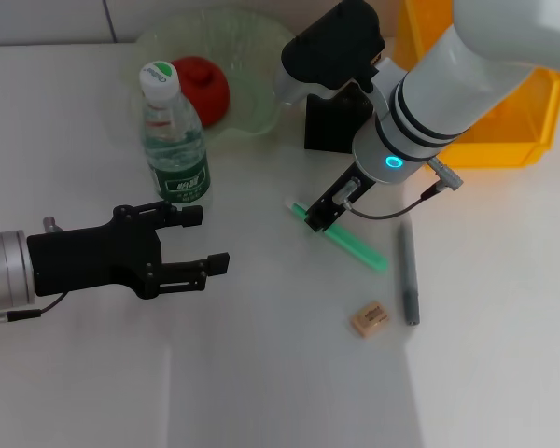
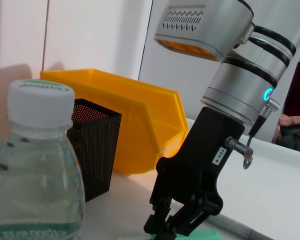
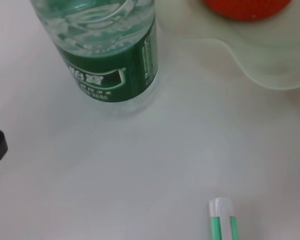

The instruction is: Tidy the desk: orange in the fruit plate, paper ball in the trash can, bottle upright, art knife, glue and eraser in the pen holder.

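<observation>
The water bottle (image 1: 175,140) stands upright, white cap on top, left of centre. It also shows in the left wrist view (image 2: 35,165) and the right wrist view (image 3: 110,55). The red-orange fruit (image 1: 203,87) lies in the pale green plate (image 1: 252,42). A green and white art knife (image 1: 350,245) lies flat at centre, and its white end shows in the right wrist view (image 3: 222,220). My right gripper (image 1: 319,222) is down over its white end. A grey glue pen (image 1: 409,275) and a tan eraser (image 1: 370,318) lie to the right. My left gripper (image 1: 213,239) is open and empty just in front of the bottle. The paper ball is out of view.
The black mesh pen holder (image 1: 334,126) stands behind my right arm, next to the plate. It also shows in the left wrist view (image 2: 92,145). A yellow bin (image 1: 509,117) sits at the back right. The white table (image 1: 261,373) runs on in front.
</observation>
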You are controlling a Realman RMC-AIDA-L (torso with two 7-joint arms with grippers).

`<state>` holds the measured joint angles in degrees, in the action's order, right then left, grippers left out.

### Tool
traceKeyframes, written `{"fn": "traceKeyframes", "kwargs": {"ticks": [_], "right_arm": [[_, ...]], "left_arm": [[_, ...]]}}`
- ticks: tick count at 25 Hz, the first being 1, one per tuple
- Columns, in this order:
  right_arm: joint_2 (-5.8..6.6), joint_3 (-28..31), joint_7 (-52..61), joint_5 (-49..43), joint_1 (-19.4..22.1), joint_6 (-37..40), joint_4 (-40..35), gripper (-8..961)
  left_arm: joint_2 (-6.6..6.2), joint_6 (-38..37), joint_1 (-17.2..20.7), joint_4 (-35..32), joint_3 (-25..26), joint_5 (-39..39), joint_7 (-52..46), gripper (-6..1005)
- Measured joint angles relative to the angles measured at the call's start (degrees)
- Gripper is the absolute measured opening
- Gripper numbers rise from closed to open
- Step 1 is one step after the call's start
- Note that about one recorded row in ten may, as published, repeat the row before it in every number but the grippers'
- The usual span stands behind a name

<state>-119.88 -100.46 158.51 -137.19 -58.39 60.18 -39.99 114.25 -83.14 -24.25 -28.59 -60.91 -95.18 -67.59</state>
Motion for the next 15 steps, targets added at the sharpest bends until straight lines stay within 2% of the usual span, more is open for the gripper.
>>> {"fn": "traceKeyframes", "kwargs": {"ticks": [15], "right_arm": [[0.01, 0.03, 0.15, 0.0, 1.04, -0.13, -0.66, 166]], "left_arm": [[0.1, 0.0, 0.0, 0.12, 0.1, 0.0, 0.61, 802]]}}
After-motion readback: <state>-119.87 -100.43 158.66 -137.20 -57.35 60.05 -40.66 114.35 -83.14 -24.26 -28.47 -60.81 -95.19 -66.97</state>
